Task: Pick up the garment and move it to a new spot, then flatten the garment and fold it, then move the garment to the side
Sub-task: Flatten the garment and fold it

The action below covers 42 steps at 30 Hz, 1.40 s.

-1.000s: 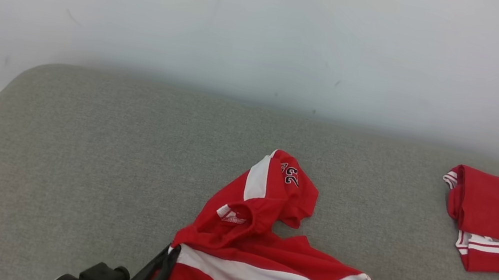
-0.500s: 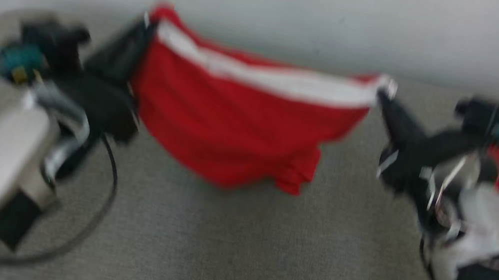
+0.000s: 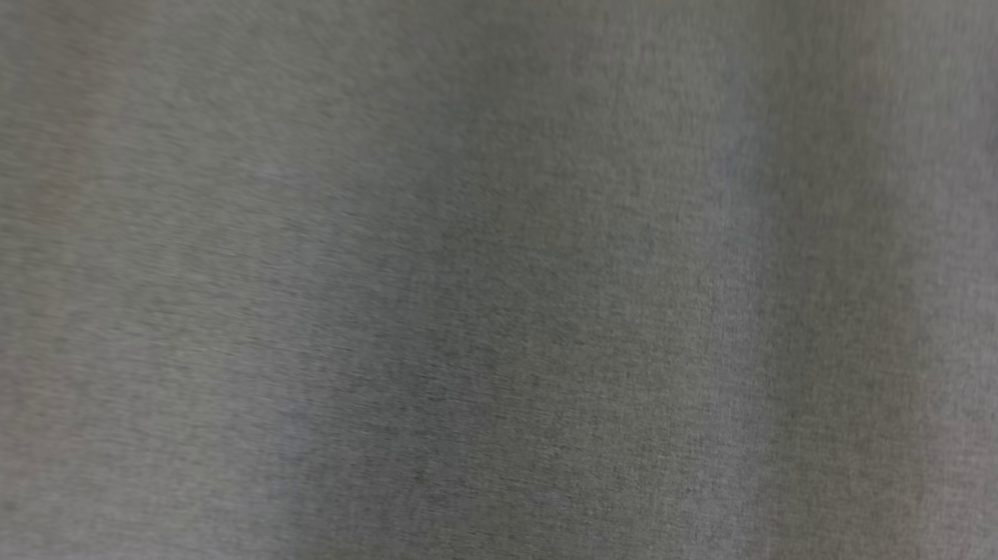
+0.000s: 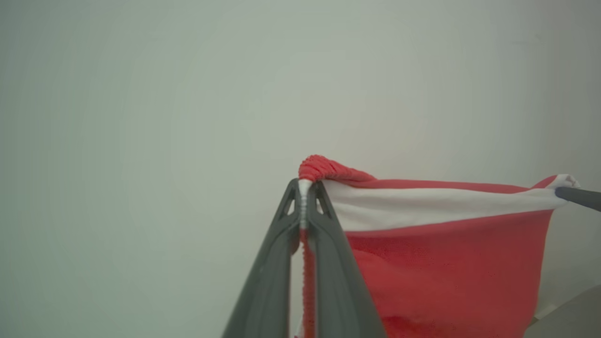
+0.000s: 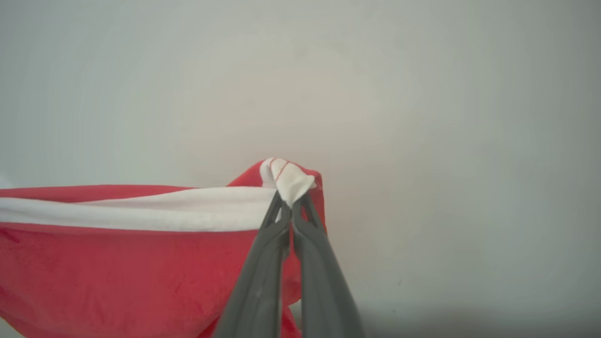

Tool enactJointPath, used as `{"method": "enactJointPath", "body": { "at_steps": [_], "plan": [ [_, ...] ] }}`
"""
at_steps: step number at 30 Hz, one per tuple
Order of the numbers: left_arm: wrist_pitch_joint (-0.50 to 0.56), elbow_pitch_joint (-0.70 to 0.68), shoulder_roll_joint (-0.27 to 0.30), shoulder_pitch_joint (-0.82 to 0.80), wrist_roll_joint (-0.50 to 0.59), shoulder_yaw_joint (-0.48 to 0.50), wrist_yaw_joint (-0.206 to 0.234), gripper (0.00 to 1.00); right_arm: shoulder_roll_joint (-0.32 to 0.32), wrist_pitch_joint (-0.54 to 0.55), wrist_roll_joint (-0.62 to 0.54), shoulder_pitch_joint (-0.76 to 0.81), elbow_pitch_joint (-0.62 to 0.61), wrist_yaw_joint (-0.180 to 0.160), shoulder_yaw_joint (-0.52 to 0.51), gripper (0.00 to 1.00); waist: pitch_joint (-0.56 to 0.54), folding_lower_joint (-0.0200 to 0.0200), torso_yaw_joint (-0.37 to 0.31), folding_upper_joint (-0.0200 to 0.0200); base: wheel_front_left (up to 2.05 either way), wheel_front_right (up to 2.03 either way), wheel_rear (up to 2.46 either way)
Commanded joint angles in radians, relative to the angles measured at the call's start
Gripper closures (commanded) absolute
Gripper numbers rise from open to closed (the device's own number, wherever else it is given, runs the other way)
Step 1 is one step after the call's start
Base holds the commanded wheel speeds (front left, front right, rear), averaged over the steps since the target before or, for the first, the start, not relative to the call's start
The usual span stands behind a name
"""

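The red garment [image 4: 446,263] with its white band hangs stretched before a pale wall [image 4: 141,94], one top corner pinched in the closed left gripper [image 4: 305,185], the other in the closed right gripper [image 5: 291,202]; a blurred grey surface [image 3: 453,313] lies beneath.

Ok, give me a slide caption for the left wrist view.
Left tool shut on one top corner of the red-and-white garment, right tool pinching the other, cloth hanging before a pale wall.
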Motion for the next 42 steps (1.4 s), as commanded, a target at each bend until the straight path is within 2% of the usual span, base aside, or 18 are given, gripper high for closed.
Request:
{"method": "enactJointPath", "body": {
  "at_steps": [1, 7, 11, 16, 22, 27, 30, 32, 35, 42],
  "plan": [
    [-0.017, 0.018, -0.007, -0.055, -0.006, -0.016, 0.003, 1.0, 0.007, -0.019, -0.021, -0.051, 0.038, -0.002, -0.004, 1.0, 0.102, -0.0005, -0.063, -0.0003, 0.0, 0.0, 0.0],
    [-0.067, 0.082, -0.051, -0.18, -0.062, -0.051, 0.003, 1.0, 0.008, -0.073, -0.064, -0.183, 0.13, -0.002, -0.016, 1.0, 0.086, -0.0005, -0.044, -0.0003, 0.0, 0.0, 0.0],
    [-0.097, 0.122, -0.072, -0.201, -0.102, -0.094, 0.003, 1.0, 0.014, -0.097, -0.06, -0.214, 0.18, -0.002, -0.017, 1.0, 0.069, -0.0005, -0.04, -0.0003, 0.0, 0.0, 0.0],
    [-0.133, 0.144, -0.069, -0.148, -0.152, -0.144, 0.003, 1.0, 0.01, -0.119, -0.046, -0.167, 0.2, -0.002, 0.008, 1.0, 0.063, -0.0005, -0.045, -0.0003, 0.0, 0.0, 0.0],
    [-0.186, 0.132, -0.06, -0.012, -0.228, -0.179, 0.003, 1.0, -0.017, -0.128, 0.007, -0.063, 0.164, -0.002, 0.055, 1.0, 0.042, -0.0005, -0.041, -0.0003, 0.0, 0.0, 0.0],
    [-0.213, 0.086, -0.05, 0.149, -0.281, -0.204, 0.003, 1.0, -0.025, -0.135, 0.088, 0.102, 0.078, -0.002, 0.108, 1.0, 0.001, -0.0005, -0.035, -0.0003, 0.0, 0.0, 0.0],
    [-0.228, 0.038, -0.038, 0.271, -0.311, -0.197, 0.003, 1.0, -0.038, -0.138, 0.152, 0.241, -0.013, -0.002, 0.155, 1.0, -0.038, -0.0005, -0.033, -0.0003, 0.0, 0.0, 0.0],
    [-0.237, -0.023, -0.027, 0.414, -0.329, -0.183, 0.003, 1.0, -0.066, -0.145, 0.217, 0.395, -0.118, -0.002, 0.198, 1.0, -0.083, -0.0005, -0.03, -0.0003, 0.0, 0.0, 0.0],
    [-0.238, -0.115, -0.024, 0.575, -0.346, -0.115, 0.029, 1.0, -0.098, -0.153, 0.271, 0.566, -0.224, -0.002, 0.237, 1.0, -0.132, -0.0005, -0.025, -0.0003, 0.0, 0.0, 0.0],
    [-0.238, -0.365, -0.06, 1.0, -0.25, 0.06, 0.118, 1.0, -0.17, -0.197, 0.334, 0.928, -0.416, -0.002, 0.276, 1.0, -0.215, -0.0005, -0.016, -0.0003, 0.0, 0.0, 0.0]
  ]
}}
